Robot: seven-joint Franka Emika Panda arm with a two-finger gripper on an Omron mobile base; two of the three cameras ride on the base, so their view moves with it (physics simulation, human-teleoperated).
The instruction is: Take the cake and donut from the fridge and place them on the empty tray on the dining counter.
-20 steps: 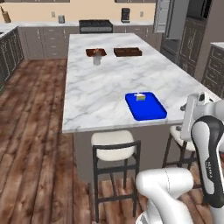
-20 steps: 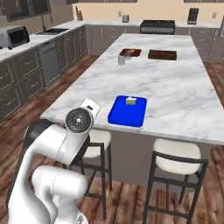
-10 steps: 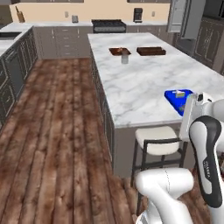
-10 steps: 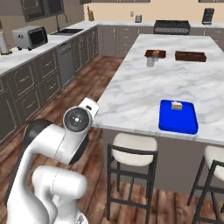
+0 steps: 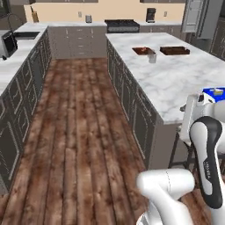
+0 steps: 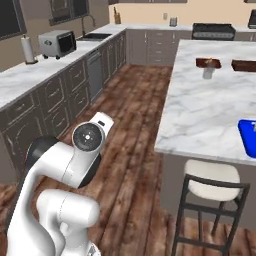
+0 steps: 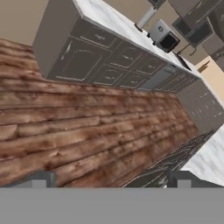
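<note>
The dining surface (image 5: 176, 74) ahead of me was white marble veined with grey, on a dark grey base. The tray (image 6: 248, 137) on it was bright blue. Farther along it sat two dark brown trays (image 5: 174, 50). The floor (image 5: 79, 132) was reddish-brown wood planks with darker streaks. The wall cabinets (image 6: 60, 95) were dark grey under pale marbled tops. The toaster oven (image 6: 56, 43) was silver with a dark window. The stool (image 6: 212, 180) had a cream seat on a black frame. The far wall (image 5: 114, 9) was tan.
</note>
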